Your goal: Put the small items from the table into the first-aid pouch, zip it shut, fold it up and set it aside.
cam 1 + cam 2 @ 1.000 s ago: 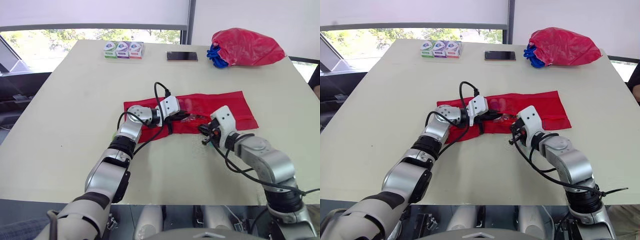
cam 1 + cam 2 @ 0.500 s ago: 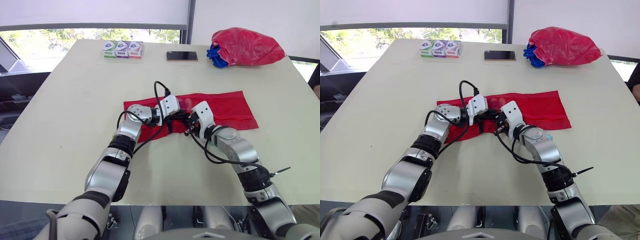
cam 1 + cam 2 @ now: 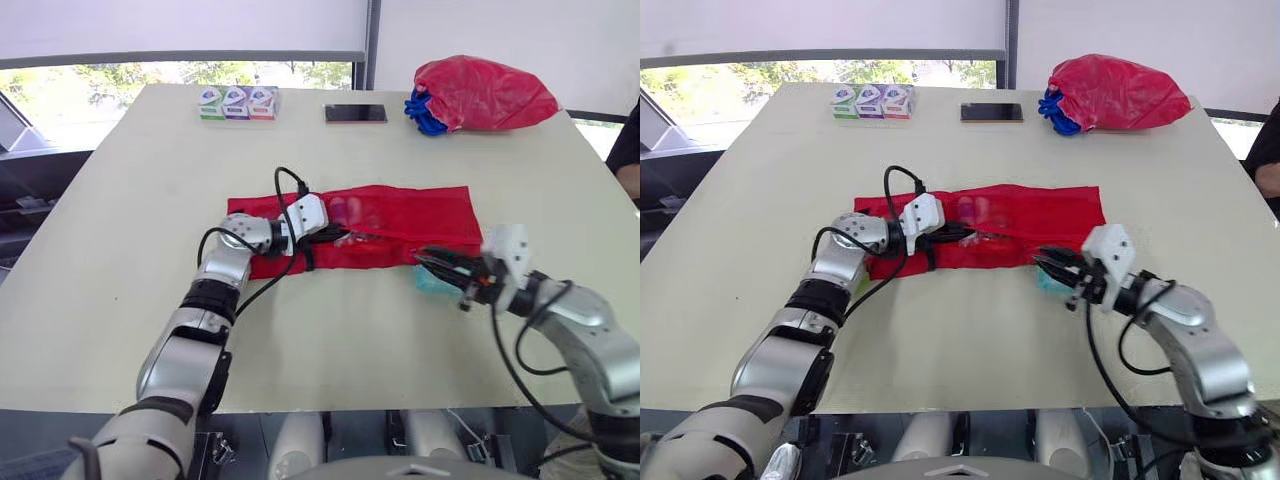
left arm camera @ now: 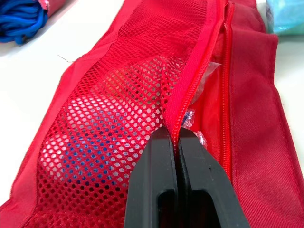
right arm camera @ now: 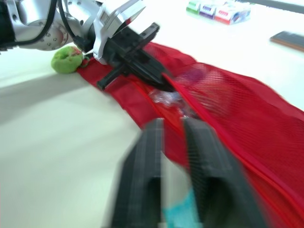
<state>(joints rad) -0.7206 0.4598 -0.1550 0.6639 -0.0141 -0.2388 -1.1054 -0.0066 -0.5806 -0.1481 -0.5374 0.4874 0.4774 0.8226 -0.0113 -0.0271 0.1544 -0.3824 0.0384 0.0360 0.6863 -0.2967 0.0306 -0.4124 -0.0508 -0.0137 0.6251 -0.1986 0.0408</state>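
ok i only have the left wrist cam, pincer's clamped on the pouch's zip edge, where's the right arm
observer: the right pincer hovers low off the pouch's near right corner, fingers apart, just over a teal packet on the table.
operator: anything else loose to pack
observer: a small green lump lies right beside the pouch's other end.
operator: and the far edge
observer: three small boxes and a phone sit there.
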